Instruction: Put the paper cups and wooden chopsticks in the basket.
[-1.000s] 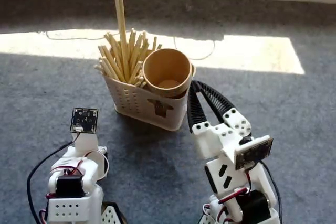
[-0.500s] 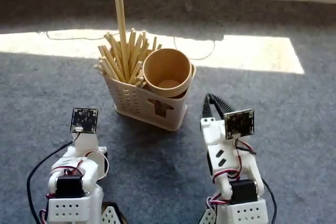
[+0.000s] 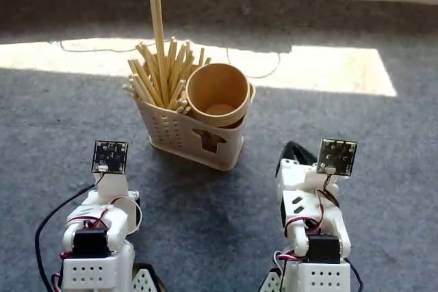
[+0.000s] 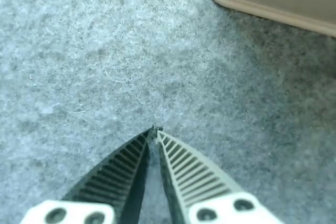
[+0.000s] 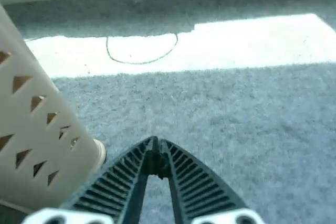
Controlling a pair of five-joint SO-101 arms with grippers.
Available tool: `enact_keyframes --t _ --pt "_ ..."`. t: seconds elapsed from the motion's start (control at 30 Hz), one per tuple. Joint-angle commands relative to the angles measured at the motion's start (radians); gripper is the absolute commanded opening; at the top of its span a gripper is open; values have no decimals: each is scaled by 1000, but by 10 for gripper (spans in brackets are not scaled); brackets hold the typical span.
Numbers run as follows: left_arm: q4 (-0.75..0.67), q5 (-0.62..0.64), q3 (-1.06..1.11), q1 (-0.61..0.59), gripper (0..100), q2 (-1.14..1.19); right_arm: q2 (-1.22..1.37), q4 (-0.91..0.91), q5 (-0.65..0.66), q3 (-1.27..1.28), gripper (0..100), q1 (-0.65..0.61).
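**Wooden chopsticks [image 3: 161, 76] and paper cups [image 3: 217, 95] already in the basket [image 3: 181, 138]**

Looks finished, or very nearly, judging from the high view. Chopsticks bundled upright in one side of the pale basket, two of them sticking up well above the rest. Paper cups nested together in the other side, touching the bundle, open mouth upward. Basket upright on the grey carpeted surface [image 3: 369, 148], between the two arms and a little beyond them. Probably nothing left to carry.

Left hand [image 4: 155, 132] pressed together at the tips, pinching nothing, low over the carpet and near a lower corner of the basket. Right hand [image 5: 156, 156] also pressed together and empty, just beside the perforated basket wall.

Hard to count the cups: rims overlapped, only the inside of the top one plainly readable. Hidden as well: the floor of the basket, the lower ends of the chopsticks, and the strip of carpet directly behind the basket, so cannot exclude a stray piece there. Thin cable [image 3: 263, 73] lying on the sunlit band beyond, well apart from the basket.
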Motion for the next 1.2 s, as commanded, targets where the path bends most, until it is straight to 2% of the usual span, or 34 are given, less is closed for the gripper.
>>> enact_keyframes --t 0.0,0.3,1.17 --pt "5 5 18 13 7 -12 -15 140 -49 125 7 7" --pt "5 5 18 13 7 -12 -15 472 -44 125 7 7" --pt "5 5 18 13 7 -12 -15 472 -43 125 8 7"
